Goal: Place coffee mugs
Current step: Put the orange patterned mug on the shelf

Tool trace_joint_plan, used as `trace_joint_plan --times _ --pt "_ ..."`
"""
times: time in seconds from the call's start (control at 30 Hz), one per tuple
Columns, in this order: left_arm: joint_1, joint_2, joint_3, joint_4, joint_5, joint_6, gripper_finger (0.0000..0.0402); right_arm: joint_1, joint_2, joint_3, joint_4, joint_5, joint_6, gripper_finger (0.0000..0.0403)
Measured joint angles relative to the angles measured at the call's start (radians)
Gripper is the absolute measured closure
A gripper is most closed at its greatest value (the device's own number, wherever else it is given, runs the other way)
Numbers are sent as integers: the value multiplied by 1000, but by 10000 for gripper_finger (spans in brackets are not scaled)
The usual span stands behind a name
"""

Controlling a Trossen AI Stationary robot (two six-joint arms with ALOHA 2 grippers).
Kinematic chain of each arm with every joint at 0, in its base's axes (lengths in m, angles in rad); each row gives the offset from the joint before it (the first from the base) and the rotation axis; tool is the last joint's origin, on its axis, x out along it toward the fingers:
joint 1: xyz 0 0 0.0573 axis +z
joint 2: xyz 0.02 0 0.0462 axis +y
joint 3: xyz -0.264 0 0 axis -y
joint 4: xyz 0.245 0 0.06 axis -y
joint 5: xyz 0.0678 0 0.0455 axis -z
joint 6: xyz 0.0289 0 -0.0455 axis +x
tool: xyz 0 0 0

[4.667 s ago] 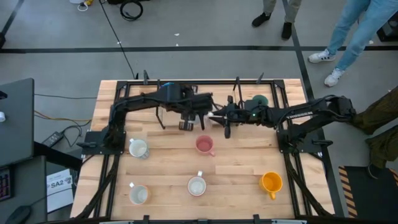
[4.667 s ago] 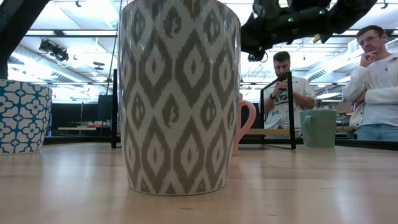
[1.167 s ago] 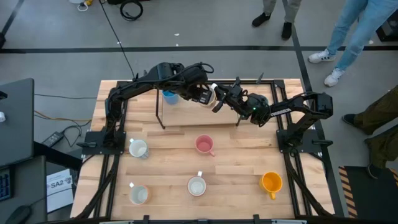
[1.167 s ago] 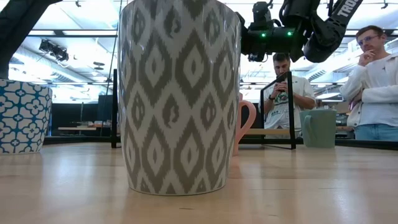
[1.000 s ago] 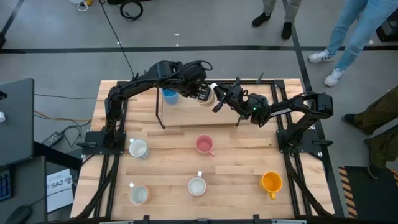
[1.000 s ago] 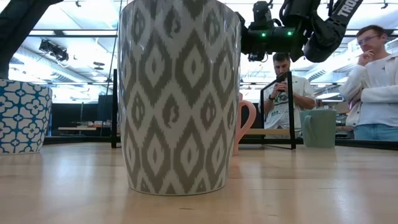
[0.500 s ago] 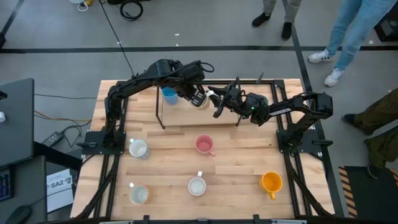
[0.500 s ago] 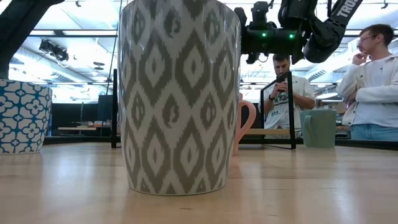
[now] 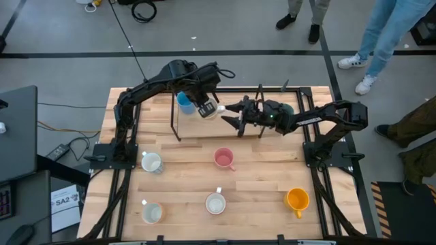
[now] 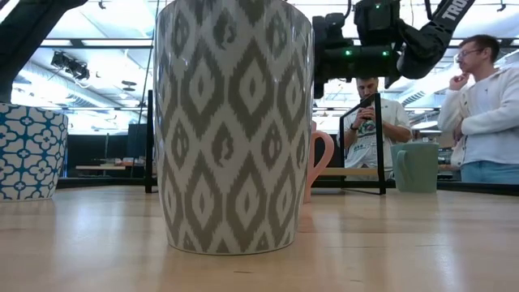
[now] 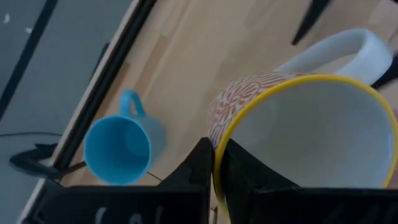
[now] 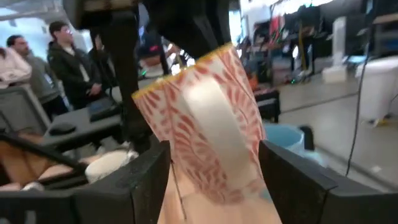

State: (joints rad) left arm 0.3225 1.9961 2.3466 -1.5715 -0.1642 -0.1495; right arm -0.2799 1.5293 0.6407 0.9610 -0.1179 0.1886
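- You are holding a patterned mug (image 11: 292, 124) in the left gripper (image 11: 211, 168): one finger is sitting inside the yellow rim and one outside, clamped on the wall.
- That mug (image 9: 208, 109) is hanging in the air over the far middle of the table (image 9: 259, 180), just beside the blue mug (image 9: 184, 103) standing near the far edge.
- Your right gripper (image 9: 235, 117) is facing it with fingers spread wide, one on each side of the white handle (image 12: 214, 134) but, as far as the wrist view shows, touching nothing.
- This looks like a handover just done, so be keeping the left arm dead steady while the right is backing away.
- Be drawing the open right fingers clear of the handle, and be keeping the left closed until the mug is set down.
- A rim pinch is a weak hold on glazed ceramic; I judge the mug could swing or slip if nudged.
- Be watching the blue mug and the rack post (image 9: 174, 116) close by as you are lowering the mug onto the raised board.
- The pink mug (image 9: 223, 158), orange mug (image 9: 297, 199) and three pale ones (image 9: 151, 162) (image 9: 215, 203) (image 9: 151, 213) are standing well apart on the near part.
- A green mug (image 10: 416, 166) is standing at the far right, partly hidden under the right arm from above.
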Motion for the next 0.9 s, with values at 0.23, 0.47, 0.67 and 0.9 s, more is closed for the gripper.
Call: trace_joint_plan --times 0.23,0.47,0.67,0.9 --pt "23 0 0 1 15 100 377 -33 -63 0 -113 -142 -4 150" --pt "67 0 0 0 65 114 377 -65 -143 0 -235 -238 -46 150" --pt "79 -3 -104 2 85 75 377 -90 -202 0 -286 -236 -86 152" --pt "77 -6 -285 1 90 83 377 -110 -209 -1 -288 -235 -87 153"
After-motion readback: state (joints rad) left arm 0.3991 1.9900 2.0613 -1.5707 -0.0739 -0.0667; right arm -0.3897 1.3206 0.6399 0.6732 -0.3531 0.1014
